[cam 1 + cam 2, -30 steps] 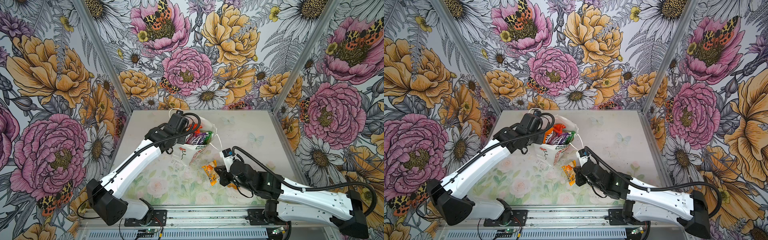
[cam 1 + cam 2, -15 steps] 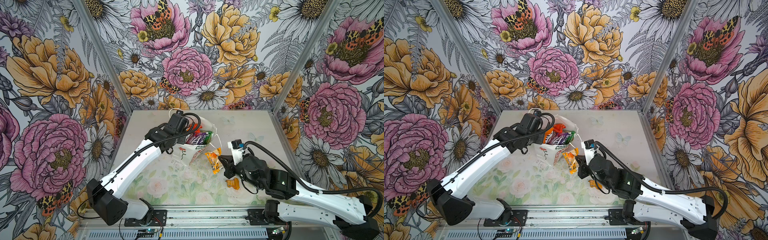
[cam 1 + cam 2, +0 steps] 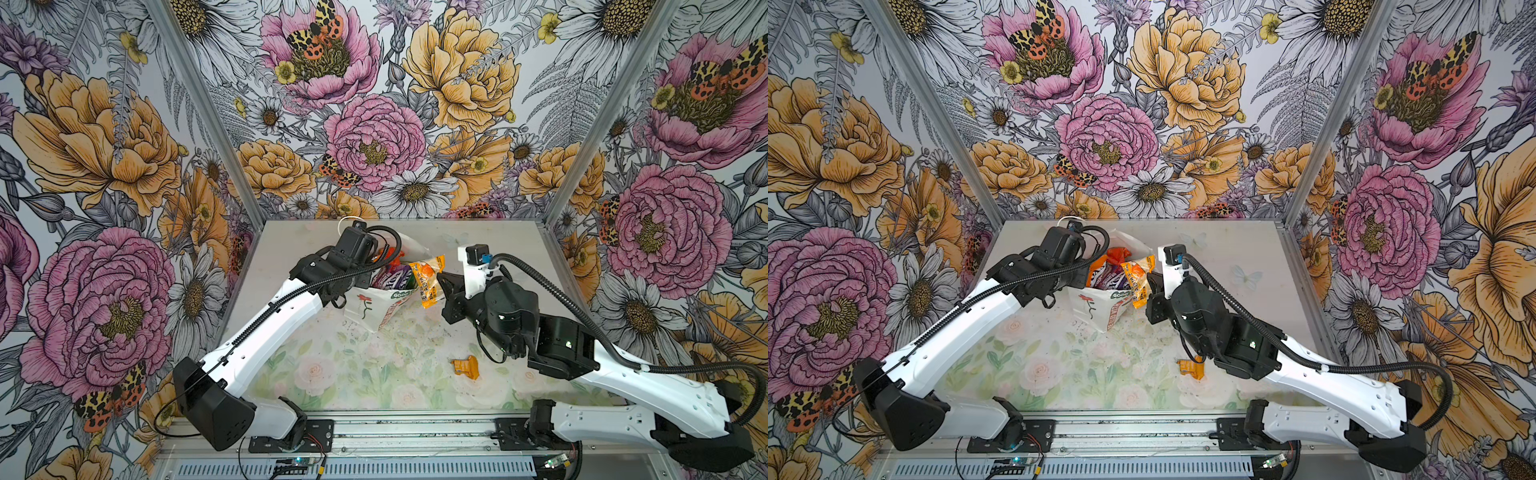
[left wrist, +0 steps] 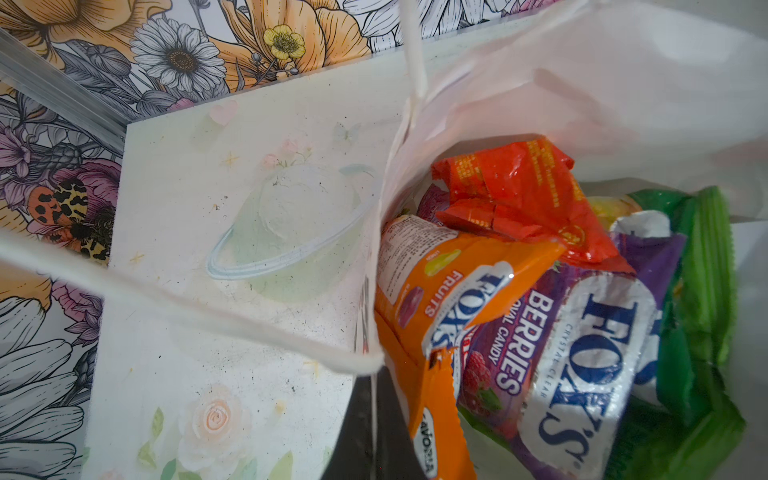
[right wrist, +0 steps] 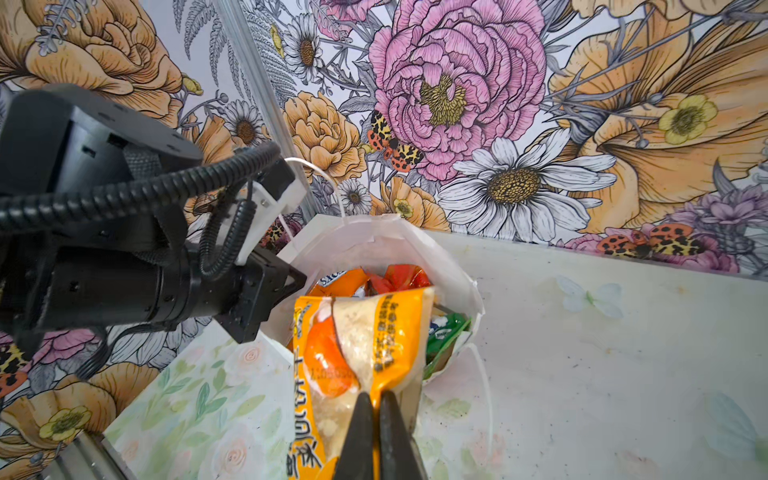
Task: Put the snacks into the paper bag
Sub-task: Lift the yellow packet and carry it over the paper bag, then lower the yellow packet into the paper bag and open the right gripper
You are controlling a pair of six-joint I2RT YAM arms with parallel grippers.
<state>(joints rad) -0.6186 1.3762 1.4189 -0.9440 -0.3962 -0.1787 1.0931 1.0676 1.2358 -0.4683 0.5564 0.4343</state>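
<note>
Mid-table, paper bag [image 3: 365, 307]: white, stood upright on the floral table [image 3: 332, 374], mouth open, leaning a bit; red flower drawing and green lettering on the near face; also in the other top view [image 3: 1088, 305].
Left gripper [image 4: 374, 424]: jaws pressed together on the bag's rim on its left side, the paper edge caught between the dark fingers; in the right wrist view its tip [image 5: 286, 286] sat right at the rim.
Right gripper [image 5: 376, 399]: jaws pinched on the lower edge of a yellow-orange packet [image 5: 357, 345], no gap showing beyond the film.
Held packet: off the table, just at the right side of the bag's mouth in both top views [image 3: 426, 278] [image 3: 1136, 278]; upper end over the opening, lower end outside the rim; contact with the bag could not be told.
Inside bag: orange Fox's bag [image 4: 449, 299], purple Fox's berries bag [image 4: 561, 353], crumpled red-orange packet [image 4: 511, 195], green bag [image 4: 698, 311] against the far wall; all packed close, tops up near the rim.
Loose snack: small orange sachet [image 3: 465, 368] lay flat on the table, well apart from the bag, near the right arm's wrist; same in the other top view [image 3: 1192, 368].
Cord handle [image 4: 166, 299]: thin, white, slack across the left wrist view.
</note>
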